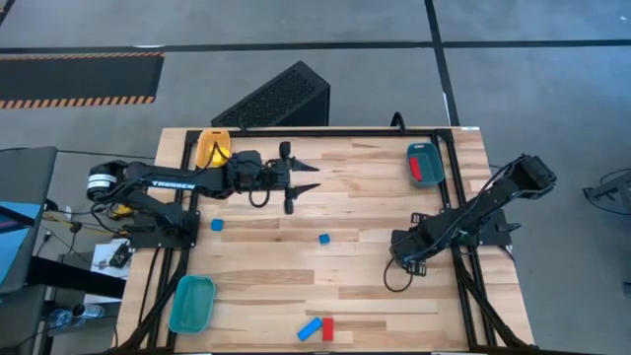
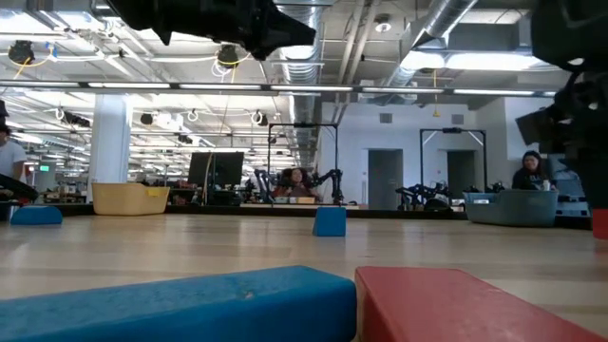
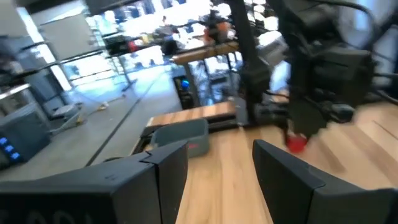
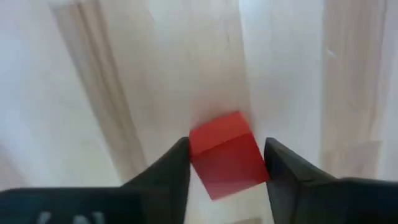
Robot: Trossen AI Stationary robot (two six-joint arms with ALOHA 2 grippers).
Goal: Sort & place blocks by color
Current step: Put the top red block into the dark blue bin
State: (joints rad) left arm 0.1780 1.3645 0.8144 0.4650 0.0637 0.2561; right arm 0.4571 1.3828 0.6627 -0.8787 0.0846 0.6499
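Observation:
My right gripper (image 1: 399, 259) points down at the table's right middle, shut on a small red cube (image 4: 227, 155). The cube also shows in the left wrist view (image 3: 297, 143). My left gripper (image 1: 296, 187) is open and empty, in the air over the far middle of the table. Two blue cubes (image 1: 217, 225) (image 1: 323, 239) rest flat on the wood. A blue bar (image 1: 310, 328) and a red bar (image 1: 327, 328) lie side by side at the near edge. My right gripper pinches the red cube by two opposite side faces (image 4: 198, 155) between its two fingers, coming from above and pointing down. The cube sits turned a little askew between the fingers. Whether it is on the table or just clear of it, I cannot tell.
A yellow tray (image 1: 210, 148) stands at the far left corner. A teal tray (image 1: 191, 302) stands at the near left. A teal tray (image 1: 413, 158) holding red blocks stands at the far right. A black grille box (image 1: 281, 97) sits beyond the far edge.

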